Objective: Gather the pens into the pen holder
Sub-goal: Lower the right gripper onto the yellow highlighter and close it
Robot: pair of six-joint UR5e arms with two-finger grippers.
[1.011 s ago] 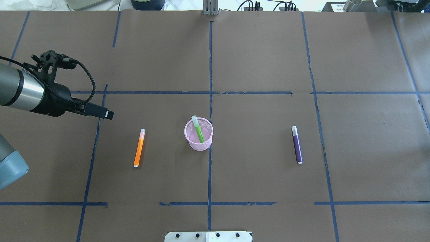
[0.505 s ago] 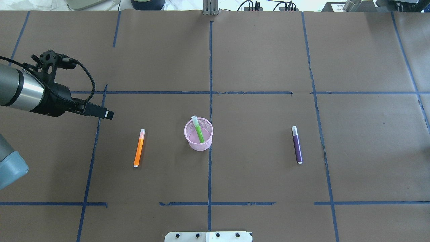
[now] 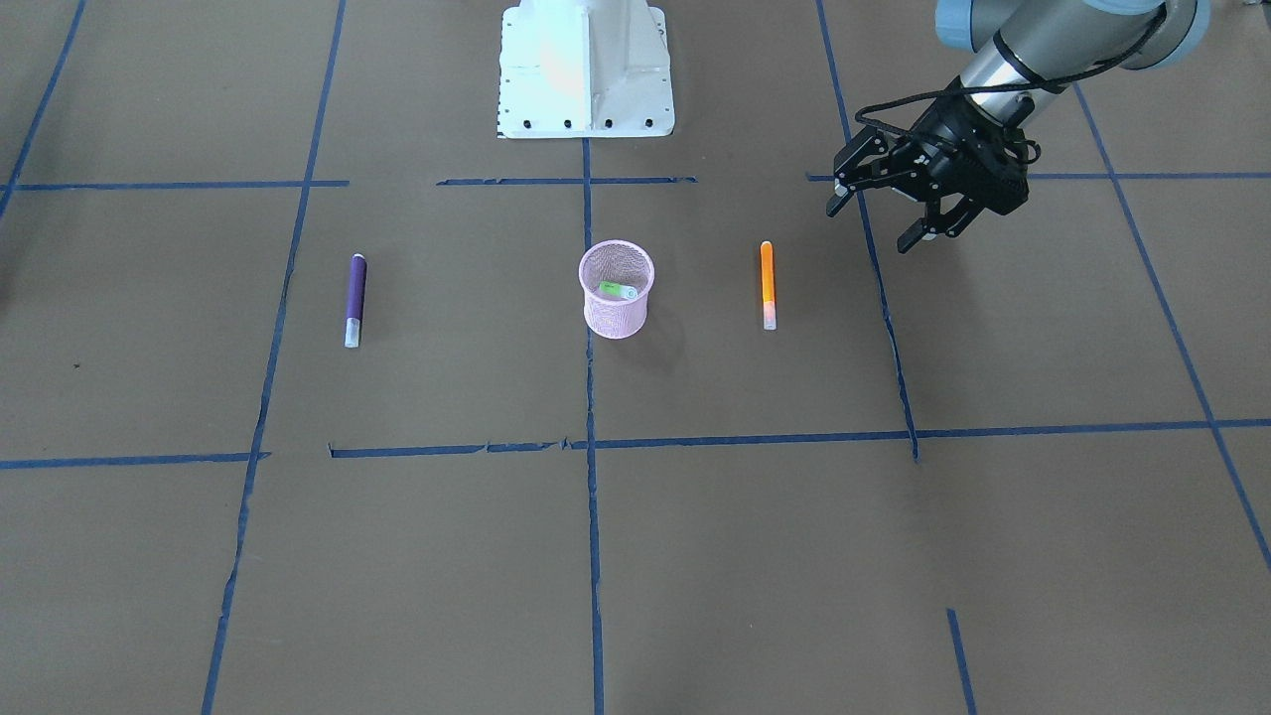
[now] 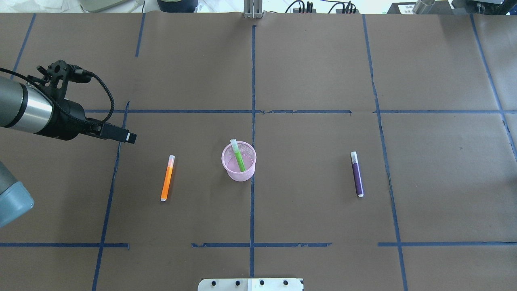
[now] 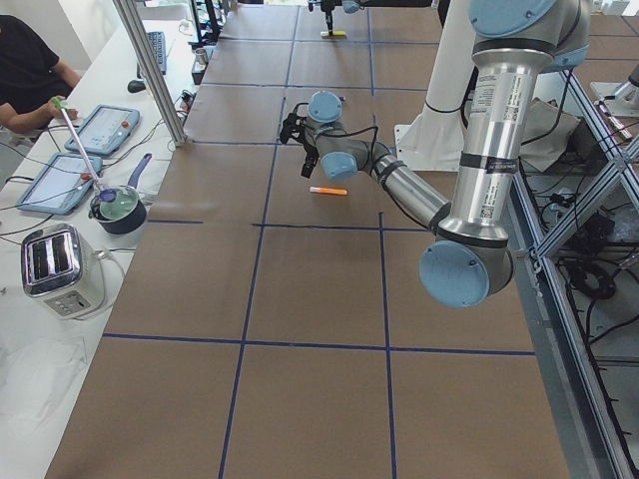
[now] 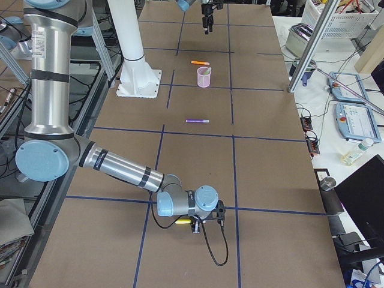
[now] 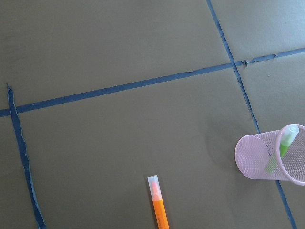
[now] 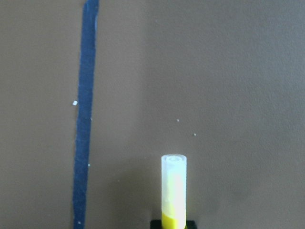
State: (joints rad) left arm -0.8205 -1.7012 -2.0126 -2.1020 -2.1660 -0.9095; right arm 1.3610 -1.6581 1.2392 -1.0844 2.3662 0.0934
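Starting at the left claw (image 3: 874, 220): spread open, holding nothing, hanging above the bench (image 4: 307, 210) with tips angled down. No shift from a second ago or from half a second ago in the overhead view. Same pose, same spot, so paused rather than reaching.

In the overhead view, at about 4 o'clock from that claw and well apart: the orange pen (image 4: 167, 178), flat on the bench, pale cap toward 12. Further out, at 3 o'clock from the orange pen: the pink mesh pen holder (image 4: 233, 174), upright, with the green pen (image 4: 239, 158) already inside, leaning toward 11. Beyond again, at 3 o'clock from the holder and well apart: the purple pen (image 4: 356, 174), flat, cap toward 12.

Over at the right claw (image 6: 195, 227), far off near the bench end and seen only from the side camera: closed. From its wrist camera: a yellow pen (image 8: 173, 191) rising from the bottom edge, cap toward 12. Held in the claw.

For the task: yellow pen just gripped. One pen in; orange, purple and yellow yet to go. Likely next for the left claw: swing toward 4 o'clock, line up across the orange barrel, descend, close.
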